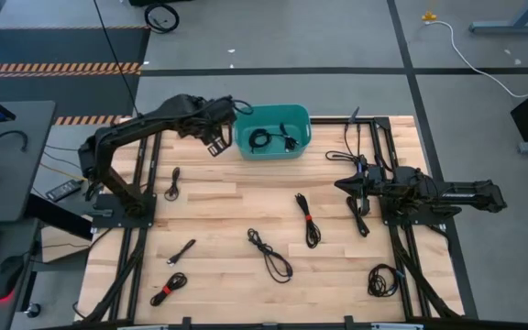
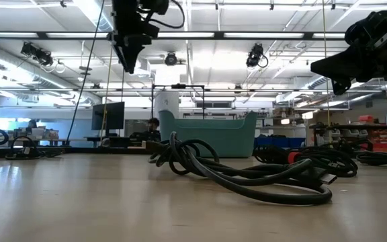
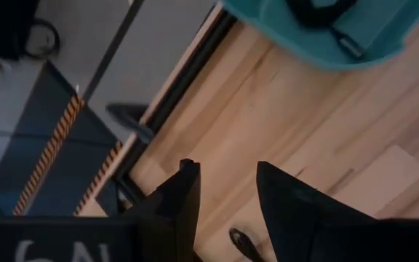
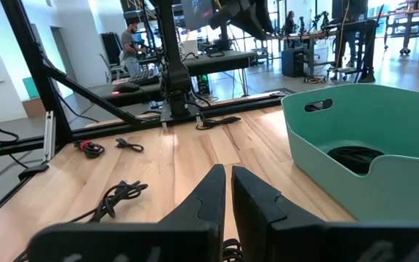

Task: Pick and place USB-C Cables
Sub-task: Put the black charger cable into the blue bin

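Observation:
Several short black USB-C cables lie flat on the wooden table, among them a red-tied one (image 1: 307, 218), a loose loop (image 1: 269, 254) and one near the left edge (image 1: 174, 181). More lie coiled inside the teal bin (image 1: 273, 131) at the far middle. My left gripper (image 1: 216, 142) hangs open in the air just left of the bin, its fingers (image 3: 228, 196) apart with nothing between them. My right gripper (image 1: 346, 186) is shut at the table's right side, pointing left across the table (image 4: 228, 182), with a cable (image 1: 358, 215) lying just beside it.
A dark metal frame (image 1: 401, 229) borders the table. Near the right corner lies a coiled cable (image 1: 383, 278), and near the left corner two more (image 1: 169, 289) (image 1: 181, 252). A tangled cable (image 2: 247, 175) fills the low view's foreground. People stand in the room beyond.

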Available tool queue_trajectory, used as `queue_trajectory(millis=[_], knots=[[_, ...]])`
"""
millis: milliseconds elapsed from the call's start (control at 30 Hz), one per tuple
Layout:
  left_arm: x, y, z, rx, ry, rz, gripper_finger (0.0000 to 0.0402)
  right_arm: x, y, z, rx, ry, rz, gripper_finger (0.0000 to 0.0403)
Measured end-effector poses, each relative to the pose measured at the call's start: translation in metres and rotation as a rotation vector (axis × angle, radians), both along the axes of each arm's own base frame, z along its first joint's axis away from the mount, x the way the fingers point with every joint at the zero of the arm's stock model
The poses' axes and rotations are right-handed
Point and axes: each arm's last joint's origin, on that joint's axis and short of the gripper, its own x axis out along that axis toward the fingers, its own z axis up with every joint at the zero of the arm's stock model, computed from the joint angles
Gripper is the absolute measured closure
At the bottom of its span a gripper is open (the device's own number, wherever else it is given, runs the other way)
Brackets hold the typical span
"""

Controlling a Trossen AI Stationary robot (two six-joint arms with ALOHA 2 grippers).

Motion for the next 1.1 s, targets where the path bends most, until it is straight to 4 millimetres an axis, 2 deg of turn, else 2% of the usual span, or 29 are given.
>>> queue_trajectory(millis=[133,233,333,467,567,633,700,800,900,1100], knots=[[-0.005,-0.002,-0.022,-0.017,0.002,0.060,0.0260,0.000,0.000,0.000,0.000,0.000,0.001,0.0373],[-0.010,-0.006,-0.047,-0.033,-0.051,0.098,0.0260,0.000,0.000,0.000,0.000,0.000,0.001,0.0373],[-0.008,-0.016,-0.081,-0.141,-0.137,0.108,0.0260,0.000,0.000,0.000,0.000,-0.001,0.001,0.0373],[0.002,-0.043,-0.117,-0.302,-0.283,0.054,0.0260,0.000,0.000,0.000,0.000,-0.005,0.001,0.0373],[0.020,-0.069,-0.134,-0.358,-0.407,-0.124,0.0260,0.000,0.000,0.001,0.000,-0.007,0.000,0.0373],[0.035,-0.089,-0.140,-0.362,-0.496,-0.337,0.0260,0.000,0.000,0.001,0.000,-0.008,-0.001,0.0373],[0.052,-0.109,-0.141,-0.324,-0.557,-0.526,0.0260,0.000,0.000,0.001,0.000,-0.008,0.001,0.0373],[0.077,-0.131,-0.143,-0.236,-0.558,-0.766,0.0260,0.000,0.000,0.001,0.000,-0.008,0.001,0.0373],[0.107,-0.142,-0.146,-0.159,-0.507,-0.952,0.0259,0.000,0.000,0.001,-0.001,-0.010,0.000,0.0373],[0.169,-0.153,-0.153,-0.138,-0.476,-1.353,0.0233,0.000,0.000,0.001,-0.001,-0.015,0.000,0.0373]])
